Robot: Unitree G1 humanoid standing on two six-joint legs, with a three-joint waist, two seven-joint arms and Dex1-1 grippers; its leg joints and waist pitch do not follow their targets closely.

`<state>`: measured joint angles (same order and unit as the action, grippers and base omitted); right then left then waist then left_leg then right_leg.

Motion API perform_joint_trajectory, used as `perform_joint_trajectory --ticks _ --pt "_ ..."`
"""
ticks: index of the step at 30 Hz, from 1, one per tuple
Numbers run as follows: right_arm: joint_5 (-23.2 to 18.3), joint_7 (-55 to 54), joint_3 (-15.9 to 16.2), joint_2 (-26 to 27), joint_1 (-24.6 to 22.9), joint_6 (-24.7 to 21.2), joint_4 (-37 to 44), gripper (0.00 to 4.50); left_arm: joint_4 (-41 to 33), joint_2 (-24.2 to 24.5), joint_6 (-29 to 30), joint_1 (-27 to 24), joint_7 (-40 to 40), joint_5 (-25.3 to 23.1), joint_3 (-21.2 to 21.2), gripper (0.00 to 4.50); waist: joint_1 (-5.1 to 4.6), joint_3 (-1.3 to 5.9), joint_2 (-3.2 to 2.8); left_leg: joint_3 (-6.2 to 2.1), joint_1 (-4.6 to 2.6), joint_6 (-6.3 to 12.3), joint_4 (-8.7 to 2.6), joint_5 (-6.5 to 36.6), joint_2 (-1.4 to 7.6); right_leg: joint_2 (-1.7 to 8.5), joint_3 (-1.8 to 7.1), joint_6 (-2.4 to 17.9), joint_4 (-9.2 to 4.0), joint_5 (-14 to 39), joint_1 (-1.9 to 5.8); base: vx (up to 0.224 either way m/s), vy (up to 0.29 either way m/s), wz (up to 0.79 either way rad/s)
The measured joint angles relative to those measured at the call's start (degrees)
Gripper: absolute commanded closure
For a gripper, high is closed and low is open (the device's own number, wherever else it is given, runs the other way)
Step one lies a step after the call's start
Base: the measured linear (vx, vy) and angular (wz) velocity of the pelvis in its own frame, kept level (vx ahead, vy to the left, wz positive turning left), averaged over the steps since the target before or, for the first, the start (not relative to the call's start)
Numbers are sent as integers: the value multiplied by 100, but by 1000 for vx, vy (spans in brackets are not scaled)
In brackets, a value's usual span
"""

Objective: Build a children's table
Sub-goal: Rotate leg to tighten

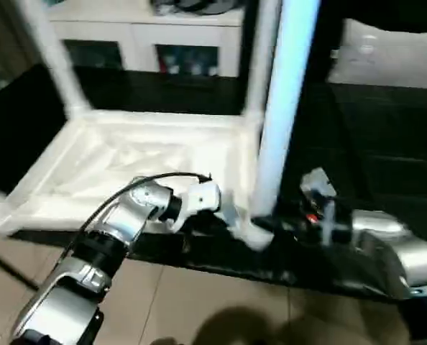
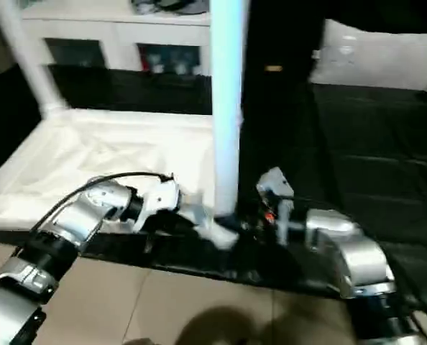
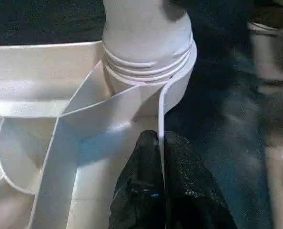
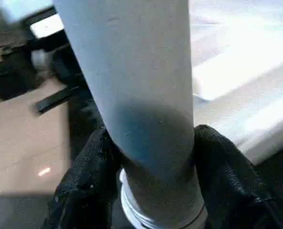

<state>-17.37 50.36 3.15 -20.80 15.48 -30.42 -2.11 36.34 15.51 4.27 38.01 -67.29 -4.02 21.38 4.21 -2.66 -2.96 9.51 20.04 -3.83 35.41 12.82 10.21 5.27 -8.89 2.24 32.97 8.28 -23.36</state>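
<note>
The children's table lies upside down on a black surface, its ribbed white underside [image 1: 127, 154] facing up. Two white legs [image 1: 52, 54] [image 1: 260, 57] stand in the far corner sockets. A third leg [image 1: 282, 108] stands upright in the near right corner socket [image 3: 179, 81]. My left gripper [image 3: 159, 138] is shut on the thin rim of the top just beside that socket. My right gripper [image 4: 151, 138] has a black finger [image 4: 91, 176] on each side of this leg's lower end [image 4: 141, 95], just above its ringed base, and they press against it.
A white cabinet with glass doors [image 1: 141, 43] stands behind the table top. A white cushion [image 1: 393, 54] lies at the back right on the black surface [image 1: 372, 144]. Tan floor [image 1: 199, 302] runs along the near edge. A black cable [image 1: 163, 176] arcs over my left wrist.
</note>
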Motion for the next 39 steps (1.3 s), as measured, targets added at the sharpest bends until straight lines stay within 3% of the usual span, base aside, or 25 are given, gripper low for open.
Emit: perform_joint_trajectory --ticks 2,7,8,9,10,12,16,27,32,37,39 --pt "210 -856 -131 455 110 -81 -35 251 174 -177 210 123 493 -54 -101 450 -126 1 -2 -3 3 -1 0 -2 -1 0 -5 -3 -9 -2 1 0 0 0" --pt "583 -2490 -427 1234 367 -166 -162 251 485 -760 596 332 1581 -138 -320 450 -262 2 -4 -11 28 14 0 5 -1 1 -14 -14 -37 -9 0 0 0 0" --pt "597 -2598 -456 1291 392 -140 -196 251 513 -808 601 341 1675 -138 -343 450 -267 2 -5 -11 30 21 -1 6 -2 1 -12 -14 -37 -9 -1 0 0 0" --pt "625 -2807 -513 1421 444 -59 -296 196 583 -911 608 357 1857 -138 -398 450 -268 2 -4 -11 31 45 -2 0 -1 1 -12 -14 -37 -10 -2 0 0 0" --pt "663 -2970 -555 1536 463 4 -339 182 614 -973 611 363 1971 -141 -430 450 -267 3 -5 -11 35 52 -6 -1 0 1 -12 -12 -36 -12 -4 0 0 0" --pt "681 -3295 -664 1823 502 118 -404 175 627 -1046 665 375 2121 -150 -458 450 -250 10 -21 -10 38 50 -30 2 -2 1 -10 -10 -36 -8 -15 0 0 0" --pt "714 -3385 -643 1872 541 205 -446 132 627 -1083 676 398 2193 -195 -476 450 -202 14 -28 -4 51 53 -44 2 -4 2 -6 20 -21 -7 -39 0 0 0" --pt "524 -1799 -363 839 34 776 -231 44 538 -743 202 267 1443 -183 -310 450 -115 12 -24 2 45 54 -30 -2 -4 4 4 -1 3 6 -47 0 0 0" --pt "231 -507 -273 -46 -112 874 -73 4 345 -399 -183 69 601 -41 -174 450 -20 10 -22 1 36 57 -22 -8 -3 5 4 1 6 4 -35 0 0 0" --pt "-55 674 -193 -846 -194 727 -24 1 278 -106 -603 10 -139 0 -1 450 129 6 -12 1 36 56 -8 -9 -3 6 8 -2 6 2 -23 0 0 0" --pt "-83 1090 11 -1176 -207 680 25 1 203 9 -729 7 -407 11 96 450 158 3 -6 1 35 56 -5 -9 -3 6 8 -2 6 2 -19 0 0 0"
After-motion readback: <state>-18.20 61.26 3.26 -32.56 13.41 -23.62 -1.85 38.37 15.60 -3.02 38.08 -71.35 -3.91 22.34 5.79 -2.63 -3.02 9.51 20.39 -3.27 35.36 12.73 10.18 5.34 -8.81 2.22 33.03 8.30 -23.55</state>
